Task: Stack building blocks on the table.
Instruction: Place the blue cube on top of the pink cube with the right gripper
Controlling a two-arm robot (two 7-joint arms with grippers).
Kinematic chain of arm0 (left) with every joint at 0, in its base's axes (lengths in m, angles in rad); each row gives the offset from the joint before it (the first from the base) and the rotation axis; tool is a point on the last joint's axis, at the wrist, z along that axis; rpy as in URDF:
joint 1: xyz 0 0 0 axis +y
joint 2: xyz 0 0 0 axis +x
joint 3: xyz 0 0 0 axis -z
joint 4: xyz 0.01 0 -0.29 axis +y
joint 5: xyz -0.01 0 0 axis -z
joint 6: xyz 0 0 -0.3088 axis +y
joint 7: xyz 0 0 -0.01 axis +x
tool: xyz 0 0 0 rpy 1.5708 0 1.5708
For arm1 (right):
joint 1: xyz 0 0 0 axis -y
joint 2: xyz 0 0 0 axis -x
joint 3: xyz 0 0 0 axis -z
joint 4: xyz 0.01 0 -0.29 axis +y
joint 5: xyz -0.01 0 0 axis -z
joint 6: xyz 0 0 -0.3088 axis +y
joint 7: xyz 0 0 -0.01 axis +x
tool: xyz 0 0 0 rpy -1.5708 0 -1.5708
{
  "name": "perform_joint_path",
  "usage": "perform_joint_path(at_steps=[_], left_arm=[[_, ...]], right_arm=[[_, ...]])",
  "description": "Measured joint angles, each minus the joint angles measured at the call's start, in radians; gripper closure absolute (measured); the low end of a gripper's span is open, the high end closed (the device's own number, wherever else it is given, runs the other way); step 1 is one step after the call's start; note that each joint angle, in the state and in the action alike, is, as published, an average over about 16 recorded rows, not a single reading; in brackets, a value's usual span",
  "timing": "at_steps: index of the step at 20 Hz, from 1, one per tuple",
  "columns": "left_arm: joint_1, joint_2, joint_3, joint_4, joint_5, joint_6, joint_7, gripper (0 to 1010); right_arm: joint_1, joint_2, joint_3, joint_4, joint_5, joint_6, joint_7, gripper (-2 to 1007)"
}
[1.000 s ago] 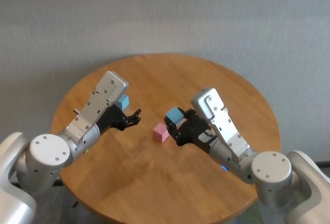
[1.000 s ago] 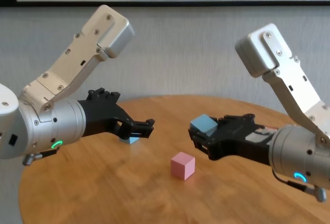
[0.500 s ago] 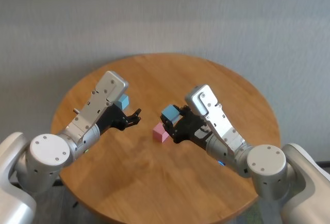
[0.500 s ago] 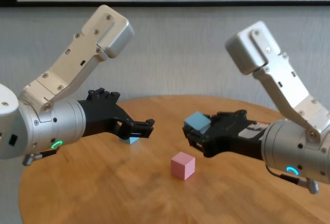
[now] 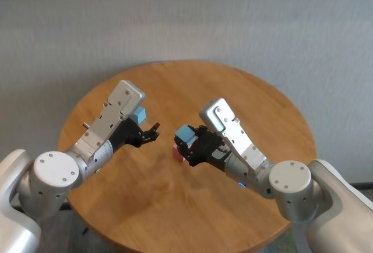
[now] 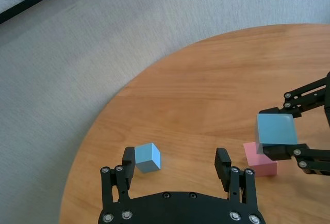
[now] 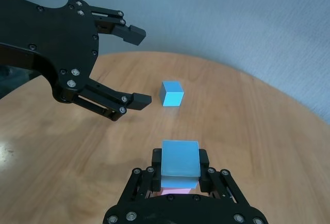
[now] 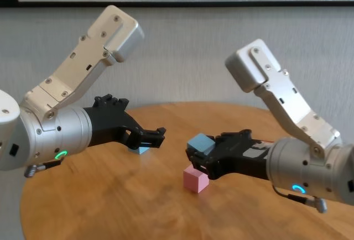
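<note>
Two small matte cubes sit before us on the glossy wood-grain table (image 5: 233,90). Our right gripper (image 8: 200,152) is clamped on one light blue cube (image 8: 200,143), holding it just above the pale pink cube (image 8: 196,180) resting mid-table. The second blue cube (image 6: 147,157) lies near the far-left edge, just beyond our left gripper (image 6: 177,164), whose jaws stand wide apart, empty.

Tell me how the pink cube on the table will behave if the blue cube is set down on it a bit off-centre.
The pink cube sits flat on the glossy table, so it probably slides rather than rolls if nudged. Its square faces suggest it won't tip easily. The blue cube, shut in the right gripper, looks equal in size, so a small offset should still rest.
</note>
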State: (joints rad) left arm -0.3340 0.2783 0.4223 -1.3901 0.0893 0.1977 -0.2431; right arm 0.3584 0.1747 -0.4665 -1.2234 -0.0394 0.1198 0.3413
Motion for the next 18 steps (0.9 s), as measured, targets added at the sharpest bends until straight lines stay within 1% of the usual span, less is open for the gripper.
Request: perform_joint_path(at_steps=[5,9,18], left_arm=[[0.000,0.000,0.000,0.000,0.000,0.000,0.000,9],[0.000,0.000,0.000,0.000,0.000,0.000,0.000,9],[0.000,0.000,0.000,0.000,0.000,0.000,0.000,8]], right_arm=[[0.019,-0.022,-0.005,0.046,-0.001,-0.012,0.000,640],[0.031,-0.036,-0.006,0.075,-0.001,-0.019,-0.001,640],[0.055,-0.056,-0.003,0.124,0.006,-0.031,-0.001,640]])
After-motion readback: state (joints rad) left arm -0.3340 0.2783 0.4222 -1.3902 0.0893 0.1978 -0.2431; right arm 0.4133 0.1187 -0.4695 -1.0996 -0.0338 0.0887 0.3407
